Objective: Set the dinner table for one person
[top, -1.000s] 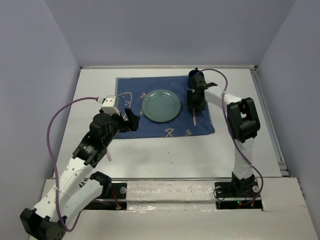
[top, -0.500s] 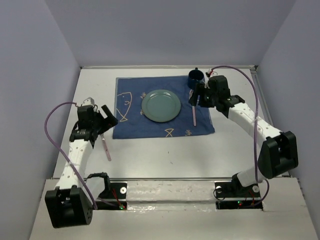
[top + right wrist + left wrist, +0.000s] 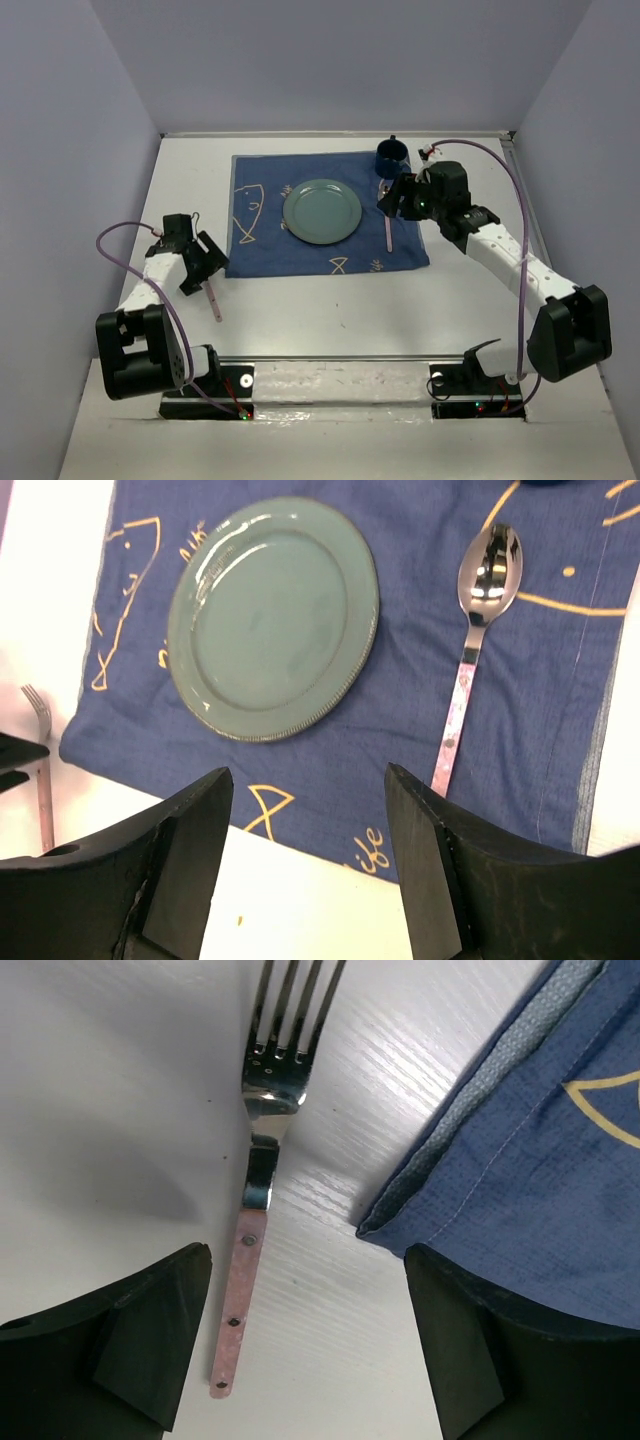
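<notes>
Between the spread fingers of the left gripper (image 3: 305, 1260), which is released and holds nothing, the pink handle of a fork (image 3: 262, 1120) is seen, nearer to one finger than to the other. The fork is laid flat on the white desk (image 3: 100, 1080), its tines pointed away from the gripper. Just beside it, the near left corner of a dark blue cloth (image 3: 540, 1150) with yellow fish outlines is shown, apart from the fork.

Over the right part of the cloth, the right gripper (image 3: 305, 780) is likewise held released and empty. Beneath it a green plate (image 3: 272, 620) is set at the middle of the cloth, and a spoon (image 3: 480, 610) with a pink handle is laid to the plate's right, bowl toward the far edge. A dark blue cup (image 3: 391, 156) is stood at the cloth's far right corner.

From above, the desk is seen to fill the enclosure floor, with the cloth spread on its far half.
</notes>
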`<control>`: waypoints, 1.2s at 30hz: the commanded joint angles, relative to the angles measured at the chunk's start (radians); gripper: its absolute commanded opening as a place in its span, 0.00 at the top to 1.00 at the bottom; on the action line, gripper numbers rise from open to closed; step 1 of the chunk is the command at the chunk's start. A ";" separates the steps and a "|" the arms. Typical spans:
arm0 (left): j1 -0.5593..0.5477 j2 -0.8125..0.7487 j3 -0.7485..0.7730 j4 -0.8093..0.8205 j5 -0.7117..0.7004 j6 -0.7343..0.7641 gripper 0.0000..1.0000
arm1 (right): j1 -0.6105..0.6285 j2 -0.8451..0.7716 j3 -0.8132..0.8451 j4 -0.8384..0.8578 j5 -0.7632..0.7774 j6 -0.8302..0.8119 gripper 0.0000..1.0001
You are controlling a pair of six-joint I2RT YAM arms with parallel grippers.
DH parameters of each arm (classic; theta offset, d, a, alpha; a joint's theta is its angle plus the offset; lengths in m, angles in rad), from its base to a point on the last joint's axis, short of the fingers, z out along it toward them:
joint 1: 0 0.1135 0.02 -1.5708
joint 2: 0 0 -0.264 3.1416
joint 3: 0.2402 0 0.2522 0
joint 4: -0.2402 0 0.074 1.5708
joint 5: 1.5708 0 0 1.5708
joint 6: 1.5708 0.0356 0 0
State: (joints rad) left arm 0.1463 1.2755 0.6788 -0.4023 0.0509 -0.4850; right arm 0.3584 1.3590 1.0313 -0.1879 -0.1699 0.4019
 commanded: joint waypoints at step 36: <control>-0.398 -0.029 0.392 -0.046 -0.339 0.184 1.00 | -0.004 -0.020 -0.059 0.114 0.217 0.029 0.38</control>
State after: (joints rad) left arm -0.1173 1.2449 0.9760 -0.4599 -0.1768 -0.3954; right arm 0.3584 1.3396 0.9947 -0.1669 0.0170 0.4206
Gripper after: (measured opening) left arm 0.103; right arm 0.629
